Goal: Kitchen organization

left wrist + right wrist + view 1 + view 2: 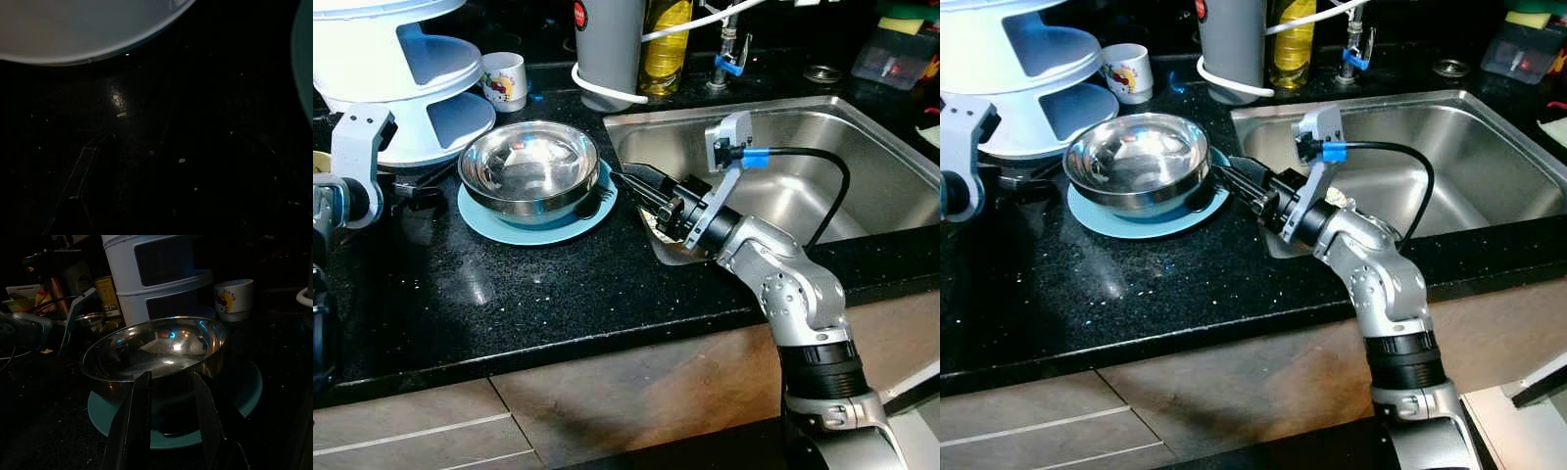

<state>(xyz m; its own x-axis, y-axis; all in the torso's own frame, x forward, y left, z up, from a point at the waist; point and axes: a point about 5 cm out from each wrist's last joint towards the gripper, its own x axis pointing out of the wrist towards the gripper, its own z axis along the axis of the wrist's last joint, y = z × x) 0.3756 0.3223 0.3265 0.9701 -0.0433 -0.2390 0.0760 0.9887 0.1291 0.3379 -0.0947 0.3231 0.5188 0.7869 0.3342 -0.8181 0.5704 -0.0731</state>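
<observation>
Right pincer [628,180]: reaching left from the sink's near-left corner, its two black fingers [139,416] spread narrowly apart, gripping nothing, tips sitting just beside the right edge of the steel bowl and plate.
Left pincer [416,191]: hovering low over the dark surface at the far left, just beside the white tiered rack; fingers too dark in the left wrist view to tell their spread.
Steel bowl [530,164]: sitting upright on the teal plate, left of the sink.
Teal plate [524,228]: lying flat on the black speckled surface [538,294], under the bowl.
White tiered rack [406,73]: standing at the far left, behind the bowl.
Printed cup [505,79]: standing right of the rack, far side.
Sink [891,186]: steel basin lying to the right.
</observation>
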